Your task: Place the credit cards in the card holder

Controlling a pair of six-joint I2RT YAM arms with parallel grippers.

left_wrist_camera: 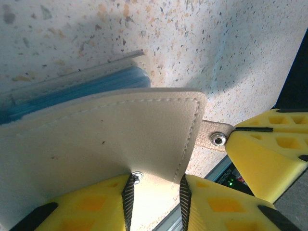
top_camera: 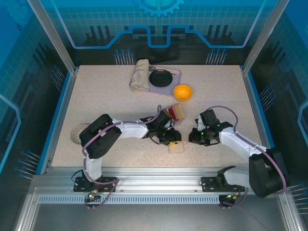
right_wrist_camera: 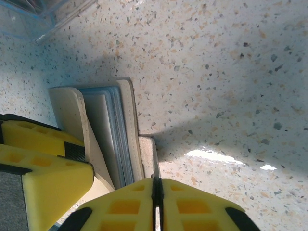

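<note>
1. Table point(top_camera: 96, 106): you had a speckled worktop with both arms reaching toward its centre-front.
2. Far edge: a folded towel point(top_camera: 140, 74) lay touching a grey mat point(top_camera: 176, 77) that carried a black dish point(top_camera: 160, 78). An orange bowl point(top_camera: 183, 92) stood just beside the mat's near right corner.
3. Clear box point(top_camera: 168, 117): it sat near the table centre, just beyond the two grippers. The credit cards point(top_camera: 175, 112) stood upright in it, with red and tan faces showing.
4. Card holder point(left_wrist_camera: 110, 130): you found it between the two grippers, near the front of the table, standing on edge with its cream outside toward the left wrist camera. Its grey-blue inner leaves showed in the right wrist view.
5. Left gripper point(left_wrist_camera: 156, 192): it was part open around the cream cover, one yellow finger point(left_wrist_camera: 91, 204) to each side.
6. Right gripper point(right_wrist_camera: 156, 185): its jaws were pressed together, and the holder's closing strap point(left_wrist_camera: 211, 132) ran into the seam between them.
7. Snap stud point(left_wrist_camera: 219, 139): it sat on the strap, just beside the right gripper's tip.
</note>
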